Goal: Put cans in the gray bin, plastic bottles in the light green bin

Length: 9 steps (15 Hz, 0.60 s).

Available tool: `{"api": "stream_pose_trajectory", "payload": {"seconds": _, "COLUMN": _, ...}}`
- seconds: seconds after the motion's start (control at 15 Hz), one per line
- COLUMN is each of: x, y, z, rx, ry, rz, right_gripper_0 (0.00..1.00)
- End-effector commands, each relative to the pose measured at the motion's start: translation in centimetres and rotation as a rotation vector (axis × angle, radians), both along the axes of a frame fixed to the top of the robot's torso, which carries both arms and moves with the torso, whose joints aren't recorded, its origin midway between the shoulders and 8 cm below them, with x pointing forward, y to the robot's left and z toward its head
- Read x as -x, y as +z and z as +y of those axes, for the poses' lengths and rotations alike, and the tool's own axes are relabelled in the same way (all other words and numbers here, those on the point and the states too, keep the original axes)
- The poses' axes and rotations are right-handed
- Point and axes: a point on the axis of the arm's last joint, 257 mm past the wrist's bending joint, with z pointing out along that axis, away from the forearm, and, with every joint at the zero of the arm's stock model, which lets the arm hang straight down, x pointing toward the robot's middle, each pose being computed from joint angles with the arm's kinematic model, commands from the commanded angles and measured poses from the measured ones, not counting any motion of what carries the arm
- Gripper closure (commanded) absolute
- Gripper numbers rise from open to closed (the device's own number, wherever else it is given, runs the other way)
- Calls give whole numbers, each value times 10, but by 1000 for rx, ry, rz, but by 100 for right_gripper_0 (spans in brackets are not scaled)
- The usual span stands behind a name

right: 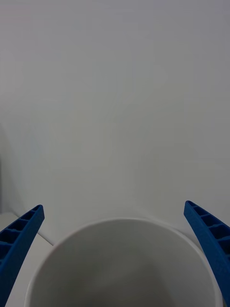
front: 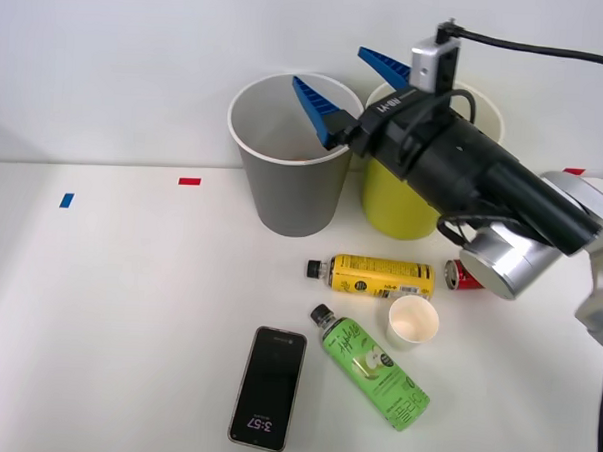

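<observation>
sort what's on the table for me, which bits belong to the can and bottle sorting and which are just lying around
Part of the job:
- gray bin, the open right pincer above it
- light green bin
- yellow-label bottle, lying down
- green bottle, lying down
- red can, partly hidden by the arm

Just lying about:
- white paper cup
- black phone

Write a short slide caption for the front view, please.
Open right claw above the gray bin; two plastic bottles lie on the table.
</observation>
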Motion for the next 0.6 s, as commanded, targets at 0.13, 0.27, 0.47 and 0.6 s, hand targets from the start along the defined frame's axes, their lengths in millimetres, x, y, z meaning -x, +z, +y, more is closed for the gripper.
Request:
{"api": "stream_pose_trajectory", "payload": {"seconds": 0.13, "x": 65, "y": 9, "z": -60, "rx": -75, "ry": -15, "rz": -12, "right_gripper_0": 0}}
{"api": "stream_pose_trajectory", "payload": {"seconds": 0.27, "x": 91, "y": 6, "z": -90, "rx": -123, "ry": -46, "rz": -19, "right_gripper_0": 0}}
{"api": "stream_pose_trajectory", "payload": {"seconds": 0.47, "x": 121, "y": 0, "z": -124, "rx": -139, "ry": -104, "rz": -25, "right_gripper_0": 0}}
{"api": "stream_pose_trajectory", "payload": {"seconds": 0.6, "x": 138, "y": -13, "z": -149, "rx": -177, "ry": -157, "rz": -10, "right_gripper_0": 0}}
